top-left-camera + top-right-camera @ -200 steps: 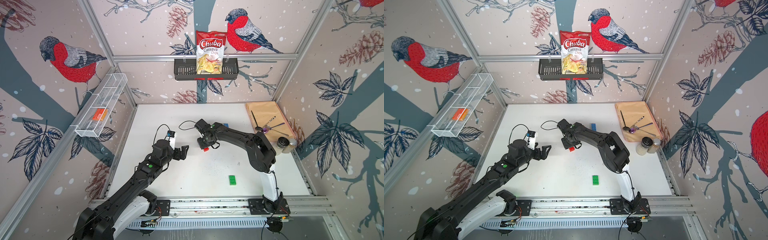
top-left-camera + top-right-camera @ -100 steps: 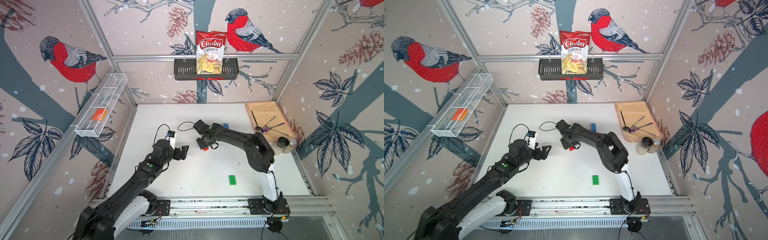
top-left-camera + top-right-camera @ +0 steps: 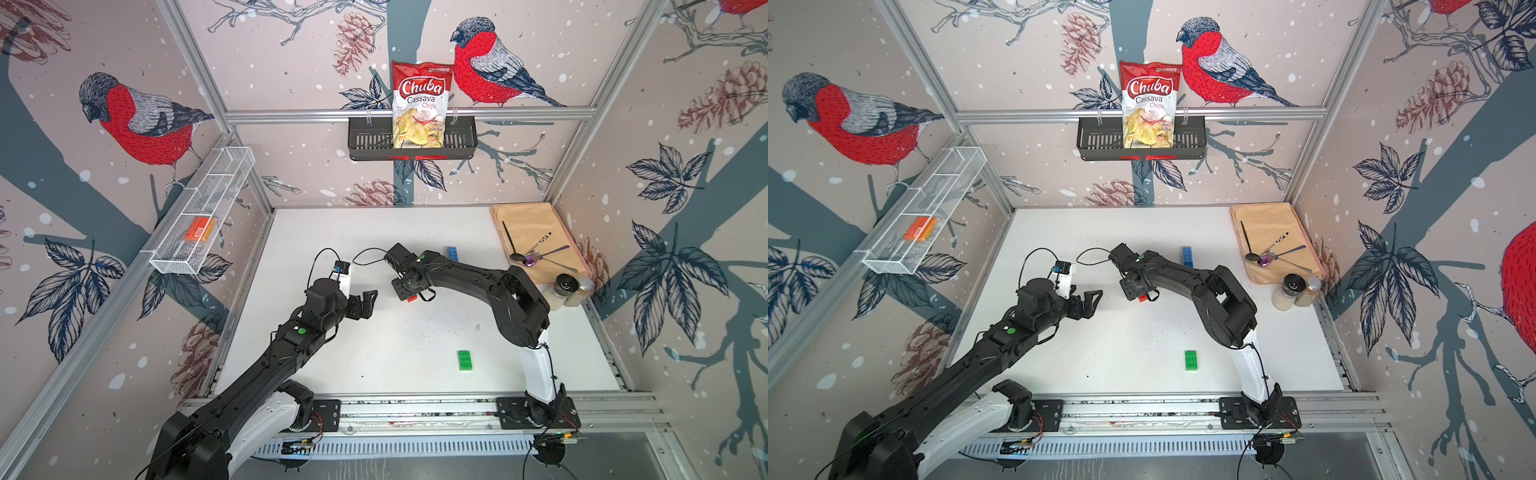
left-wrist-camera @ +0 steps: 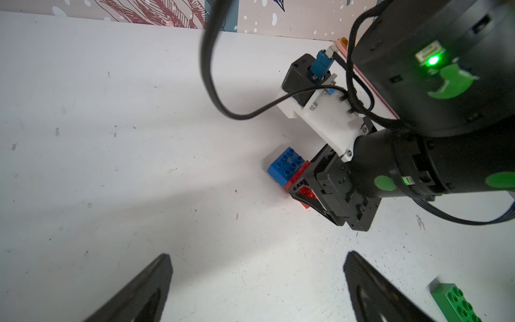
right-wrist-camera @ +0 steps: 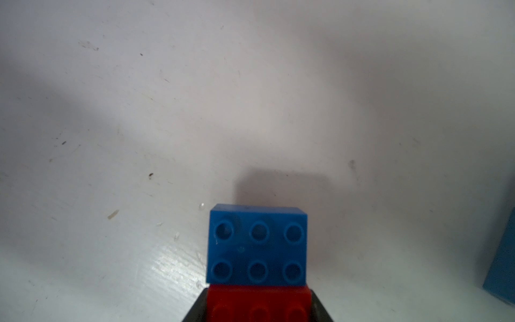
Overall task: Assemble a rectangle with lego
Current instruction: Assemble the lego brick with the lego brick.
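Two bricks were found butted: red brick (image 5: 257,305) clamped in right tool (image 4: 304,191), blue brick (image 5: 257,248) touching past its tips; left tool (image 4: 257,259) was held open, apart.

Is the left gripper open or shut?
Open. The left gripper shows its fingers wide apart in the wrist view, nothing between them.

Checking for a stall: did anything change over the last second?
Almost nothing. The right gripper crept slightly lower. The right gripper stays shut on the red brick, with the blue brick against it. The left gripper is open and still. The green brick and long blue brick haven't moved.
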Motion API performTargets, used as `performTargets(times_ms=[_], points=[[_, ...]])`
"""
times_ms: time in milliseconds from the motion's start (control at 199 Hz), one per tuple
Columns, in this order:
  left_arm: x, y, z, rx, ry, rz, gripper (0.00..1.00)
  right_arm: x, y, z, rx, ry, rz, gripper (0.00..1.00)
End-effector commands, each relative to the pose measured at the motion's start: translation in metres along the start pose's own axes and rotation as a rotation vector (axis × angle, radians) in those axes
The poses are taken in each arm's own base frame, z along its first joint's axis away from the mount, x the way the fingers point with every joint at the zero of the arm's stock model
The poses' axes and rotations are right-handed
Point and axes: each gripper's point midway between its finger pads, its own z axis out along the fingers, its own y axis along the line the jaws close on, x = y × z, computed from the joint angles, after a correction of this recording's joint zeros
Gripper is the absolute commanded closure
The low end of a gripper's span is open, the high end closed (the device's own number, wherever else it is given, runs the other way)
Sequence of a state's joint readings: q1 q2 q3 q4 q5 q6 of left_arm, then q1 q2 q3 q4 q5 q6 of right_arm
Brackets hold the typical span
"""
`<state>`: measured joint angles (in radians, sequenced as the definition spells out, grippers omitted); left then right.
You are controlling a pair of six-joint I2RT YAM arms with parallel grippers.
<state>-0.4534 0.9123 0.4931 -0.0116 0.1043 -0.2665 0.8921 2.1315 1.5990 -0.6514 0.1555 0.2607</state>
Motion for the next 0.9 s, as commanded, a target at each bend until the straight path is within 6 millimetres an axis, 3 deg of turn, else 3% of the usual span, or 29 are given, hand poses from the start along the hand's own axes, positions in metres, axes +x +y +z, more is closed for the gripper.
performTargets(times_ms=[0,181,698,789,894], points=[[-0.009,-0.002,-0.001,0.009,-0.038,-0.007,0.04,0.03,0.003,0.012,0.003,0.106,-0.035,0.55],[-0.008,-0.002,-0.001,0.012,-0.038,-0.009,0.04,0.026,0.006,0.007,-0.003,0.074,-0.038,0.55],[-0.009,-0.001,-0.002,0.004,-0.041,-0.01,0.04,0.041,-0.003,0.019,0.012,0.11,-0.03,0.54],[-0.009,0.0,-0.003,0.001,-0.043,-0.01,0.04,0.037,-0.005,0.016,0.025,0.099,-0.031,0.5],[-0.009,0.001,-0.003,-0.003,-0.044,-0.008,0.04,0.029,-0.007,0.007,0.018,0.061,-0.024,0.37]])
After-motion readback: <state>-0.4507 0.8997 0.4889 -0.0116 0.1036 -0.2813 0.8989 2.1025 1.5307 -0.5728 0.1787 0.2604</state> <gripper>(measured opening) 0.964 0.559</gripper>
